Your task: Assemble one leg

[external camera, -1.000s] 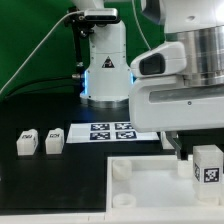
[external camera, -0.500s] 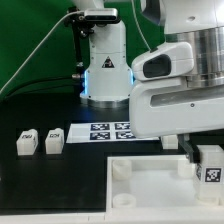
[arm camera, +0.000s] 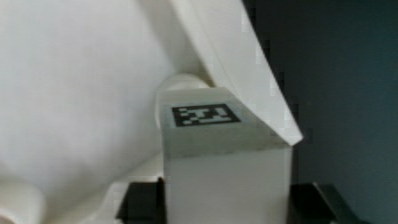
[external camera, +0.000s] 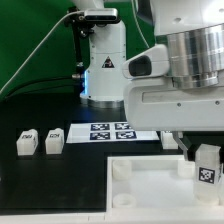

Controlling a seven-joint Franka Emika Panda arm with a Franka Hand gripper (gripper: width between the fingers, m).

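Observation:
My gripper (external camera: 203,150) is shut on a leg (external camera: 207,166), a small white post with a black-and-white marker on its face. It holds the leg upright at the far right part of the large white tray (external camera: 150,188), at the exterior view's right. I cannot tell whether the leg touches the tray. In the wrist view the leg (arm camera: 224,150) fills the middle between the two dark fingers (arm camera: 143,203), with the tray's rim (arm camera: 222,40) beyond it. Two more legs (external camera: 27,142) (external camera: 54,142) lie on the black table at the exterior view's left.
The marker board (external camera: 112,132) lies flat behind the tray. The arm's white base (external camera: 103,70) stands behind it before a green backdrop. The tray has round sockets at its corners (external camera: 121,169).
The arm's wrist has turned above the tray. The held leg has shifted only slightly at the tray's right side. The two loose legs have not moved.

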